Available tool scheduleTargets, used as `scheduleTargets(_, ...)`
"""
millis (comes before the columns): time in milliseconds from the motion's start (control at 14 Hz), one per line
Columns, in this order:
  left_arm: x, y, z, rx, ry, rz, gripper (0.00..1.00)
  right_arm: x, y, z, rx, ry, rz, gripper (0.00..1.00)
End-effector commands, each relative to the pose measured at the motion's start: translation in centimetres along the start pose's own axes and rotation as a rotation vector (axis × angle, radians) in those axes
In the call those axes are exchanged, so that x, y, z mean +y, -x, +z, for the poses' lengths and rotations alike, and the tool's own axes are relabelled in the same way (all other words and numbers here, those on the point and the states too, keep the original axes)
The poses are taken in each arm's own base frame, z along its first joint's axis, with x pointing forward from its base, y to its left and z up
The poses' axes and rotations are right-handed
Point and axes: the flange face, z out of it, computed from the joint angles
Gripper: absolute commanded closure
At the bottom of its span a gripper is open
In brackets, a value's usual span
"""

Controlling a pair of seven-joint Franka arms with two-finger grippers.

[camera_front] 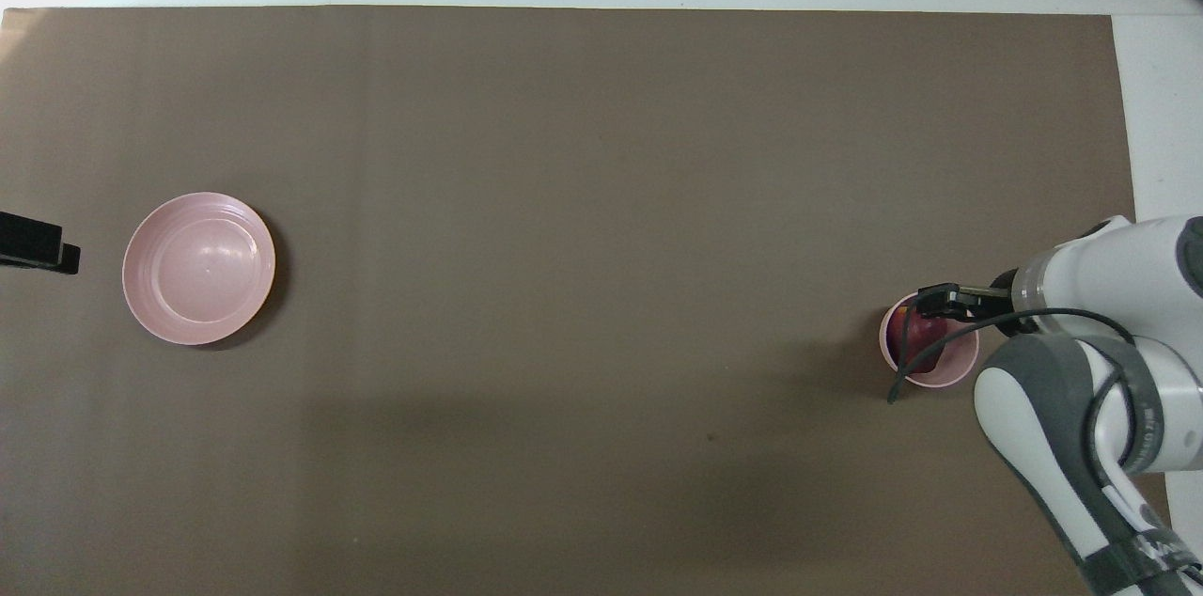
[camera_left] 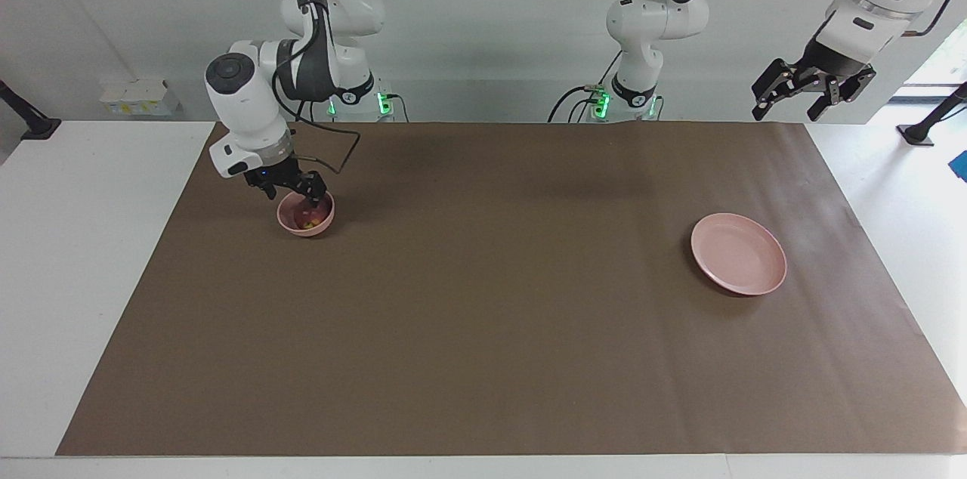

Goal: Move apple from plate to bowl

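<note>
Over the bowl (camera_left: 305,214), the right gripper (camera_left: 302,192) sits spread just above the apple (camera_front: 916,330); left gripper (camera_left: 801,90) waits raised, spread apart.

White wall (camera_left: 491,10) across top of frame. White counter (camera_left: 91,252) under brown mat (camera_left: 483,313). Small white boxes (camera_left: 140,96) at upper left. Bright daylight from opening (camera_left: 937,63) at upper right. Black stand feet (camera_left: 918,133) at both edges.

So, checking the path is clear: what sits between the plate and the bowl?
Nothing: only bare brown mat lies between the plate and the bowl, as both views show.
</note>
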Motion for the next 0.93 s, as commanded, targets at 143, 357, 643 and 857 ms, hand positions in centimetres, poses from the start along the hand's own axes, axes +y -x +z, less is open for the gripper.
scheduleTargets(143,0.2,0.6,0.5,-0.014,0.004,0.066,0.00,0.1,-3.1,-9.0,0.009,0.009,-0.077,0.00)
scheduleTargets(357,0.1,0.6,0.5,-0.016,0.003,0.065,0.00,0.3,-3.9,-14.7,0.026,0.001,-0.065,0.00)
scheduleTargets(643,0.5,0.5,0.5,-0.015,-0.036,0.076,0.00,1.3,-3.9,-20.2,0.030,-0.044,-0.037,0.00)
scheduleTargets(857,0.6,0.5,0.6,-0.021,-0.036,0.074,0.00,0.4,-4.1,-23.2,-0.002,-0.032,-0.056,0.00)
